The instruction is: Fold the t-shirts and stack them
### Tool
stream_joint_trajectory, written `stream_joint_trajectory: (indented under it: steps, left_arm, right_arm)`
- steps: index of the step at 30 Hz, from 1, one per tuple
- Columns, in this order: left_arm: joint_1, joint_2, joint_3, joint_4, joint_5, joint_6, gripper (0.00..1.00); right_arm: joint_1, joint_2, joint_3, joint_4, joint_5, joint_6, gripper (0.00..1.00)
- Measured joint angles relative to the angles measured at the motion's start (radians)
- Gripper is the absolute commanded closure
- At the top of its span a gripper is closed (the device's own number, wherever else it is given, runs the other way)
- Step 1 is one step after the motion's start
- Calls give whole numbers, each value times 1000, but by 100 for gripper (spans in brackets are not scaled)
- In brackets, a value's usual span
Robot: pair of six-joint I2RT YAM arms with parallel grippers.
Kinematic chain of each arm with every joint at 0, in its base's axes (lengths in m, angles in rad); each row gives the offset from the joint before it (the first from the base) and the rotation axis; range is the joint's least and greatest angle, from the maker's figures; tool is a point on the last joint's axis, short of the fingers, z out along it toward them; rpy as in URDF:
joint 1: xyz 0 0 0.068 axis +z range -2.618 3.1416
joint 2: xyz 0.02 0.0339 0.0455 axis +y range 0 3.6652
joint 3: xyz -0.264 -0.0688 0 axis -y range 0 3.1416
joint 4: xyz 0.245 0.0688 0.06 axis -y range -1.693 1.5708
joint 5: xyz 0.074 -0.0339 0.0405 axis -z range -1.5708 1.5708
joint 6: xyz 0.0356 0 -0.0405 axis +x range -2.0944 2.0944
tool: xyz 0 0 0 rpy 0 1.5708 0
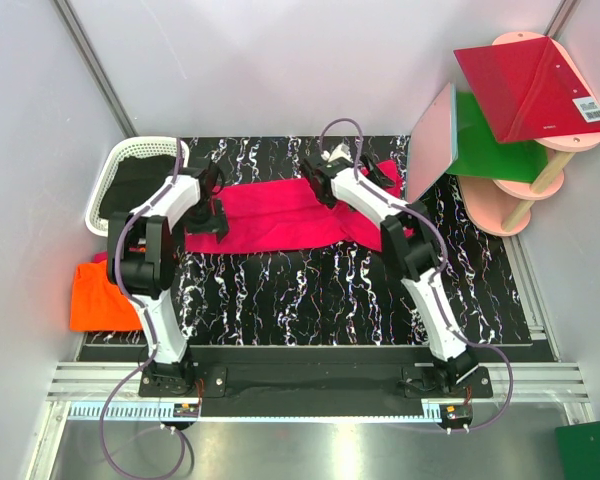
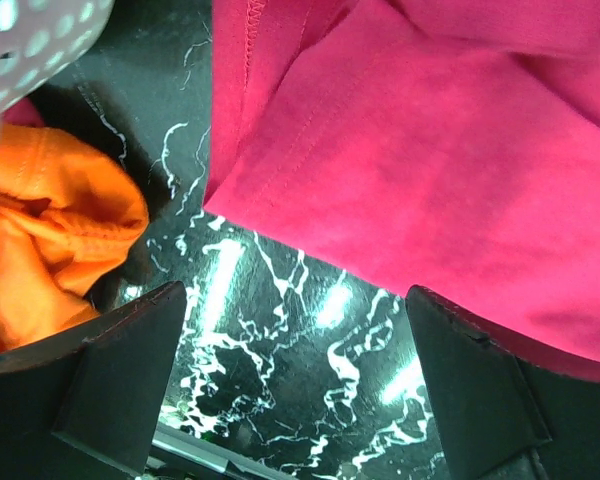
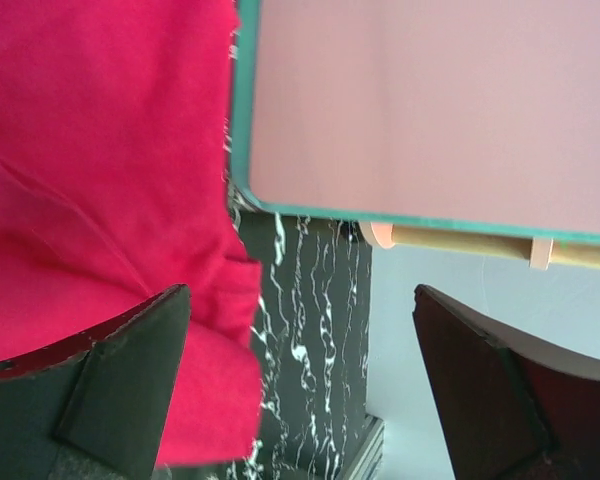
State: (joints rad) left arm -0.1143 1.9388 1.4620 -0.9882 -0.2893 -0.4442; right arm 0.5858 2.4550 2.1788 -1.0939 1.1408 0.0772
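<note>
Left hand (image 2: 295,372) wide open, empty, above pink shirt (image 1: 280,212) edge; orange shirt (image 2: 50,240) beside. Right hand (image 3: 300,385) likewise, same shirt under one finger.

Seen from above, the left arm (image 1: 173,202) and right arm (image 1: 376,207) cover both ends of the pink t-shirt (image 1: 275,210). The left arm also hides part of the orange t-shirt (image 1: 93,297); the label (image 1: 592,110) on the red panel (image 1: 525,85) is too small to read.

walls (image 1: 280,60): pale grey | table (image 1: 320,290): black marbled | shelf (image 1: 492,208): pink, right
</note>
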Motion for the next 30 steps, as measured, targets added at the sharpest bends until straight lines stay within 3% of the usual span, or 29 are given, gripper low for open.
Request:
stream_joint_trajectory:
  steps: [4,8,14,22,30]
  left_arm:
    - [-13,-43,-2,-2,2,1,3]
    - [-32,-62,-32,7,5,5,3]
    - [-46,-62,-91,15,21,11,3]
    - [-49,-72,-141,31,40,20,3]
    - [-50,-105,-159,45,45,27,3]
  right_arm:
    - [-5,-154,-113,6,-113,29,1]
    - [-29,-341,-214,68,-349,75,5]
    - [-72,-484,-298,180,-623,142,13]
    - [-113,-495,-473,275,-908,286,15]
    - [-117,-354,-430,315,-950,312,12]
